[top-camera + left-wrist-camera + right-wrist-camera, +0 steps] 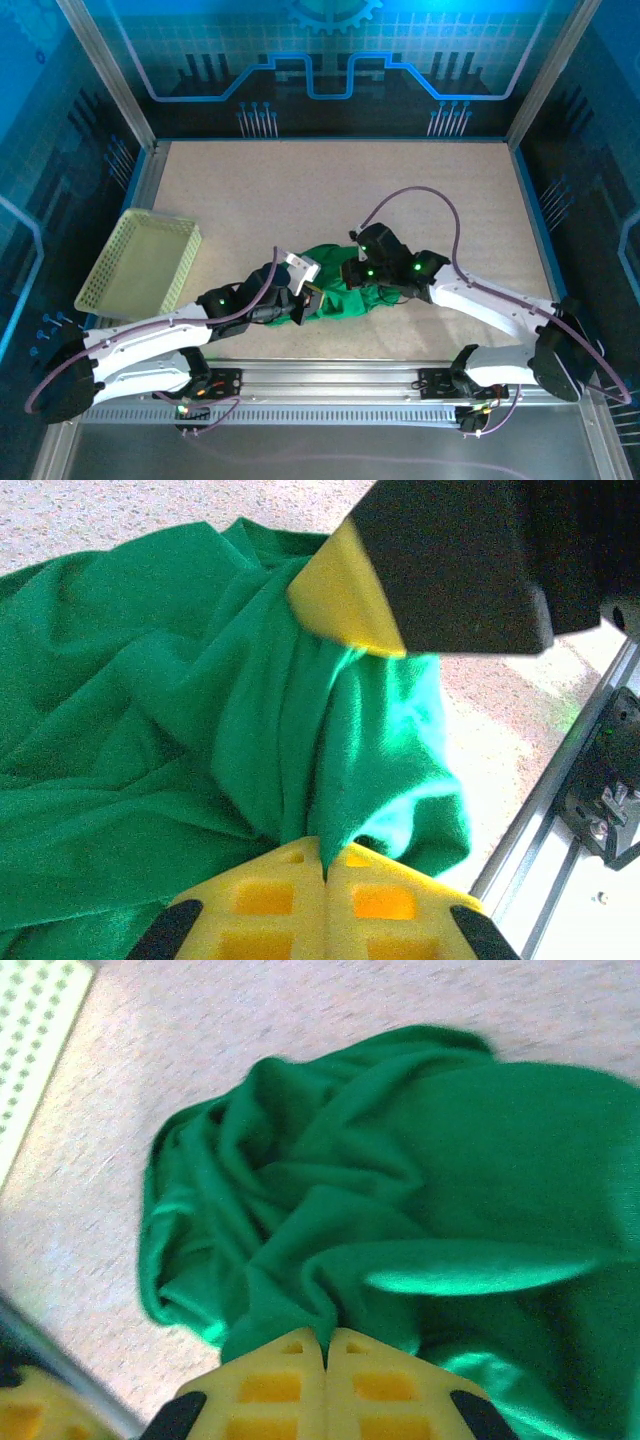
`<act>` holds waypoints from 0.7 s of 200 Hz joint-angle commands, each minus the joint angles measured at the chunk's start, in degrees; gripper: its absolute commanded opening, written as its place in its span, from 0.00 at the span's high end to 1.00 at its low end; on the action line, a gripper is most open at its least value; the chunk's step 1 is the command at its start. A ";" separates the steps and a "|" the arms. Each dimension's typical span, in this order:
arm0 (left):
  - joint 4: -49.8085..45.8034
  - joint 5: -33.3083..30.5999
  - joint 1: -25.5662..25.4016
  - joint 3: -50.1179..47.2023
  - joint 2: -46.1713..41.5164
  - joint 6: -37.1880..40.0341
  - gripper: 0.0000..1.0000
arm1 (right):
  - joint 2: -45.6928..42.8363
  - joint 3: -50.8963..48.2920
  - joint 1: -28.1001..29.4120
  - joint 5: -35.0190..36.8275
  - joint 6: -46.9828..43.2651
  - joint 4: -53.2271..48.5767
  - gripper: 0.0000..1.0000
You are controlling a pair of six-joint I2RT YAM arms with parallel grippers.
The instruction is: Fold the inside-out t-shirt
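From above, the inside-out t-shirt lies bunched in a heap on the table, near the front edge between the 2 arms and well apart from the basket at the left. Both arms reach low and inward, the left gripper at the heap's left end and the right gripper at its upper right, probably so each takes 1 end to pull the cloth out flat. In the left wrist view, the left gripper has its jaws pressed together on a fold of the t-shirt that rises taut from the pile, beside the front rail. In the right wrist view, the right gripper is likewise closed on a pinch of the t-shirt, wrist angled down at the table, the basket at the far corner.
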 commanded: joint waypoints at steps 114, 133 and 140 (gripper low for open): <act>-10.23 -11.06 0.42 11.94 -5.72 3.70 1.00 | -8.55 0.08 -0.87 11.09 -6.07 -4.44 0.46; -12.50 -11.57 1.14 15.48 -1.82 3.06 0.99 | -13.84 -2.73 2.83 11.07 -8.57 -1.88 0.36; -12.98 -11.68 1.28 16.69 -0.41 2.76 0.99 | -14.99 -3.84 4.55 10.75 -9.72 -0.43 0.34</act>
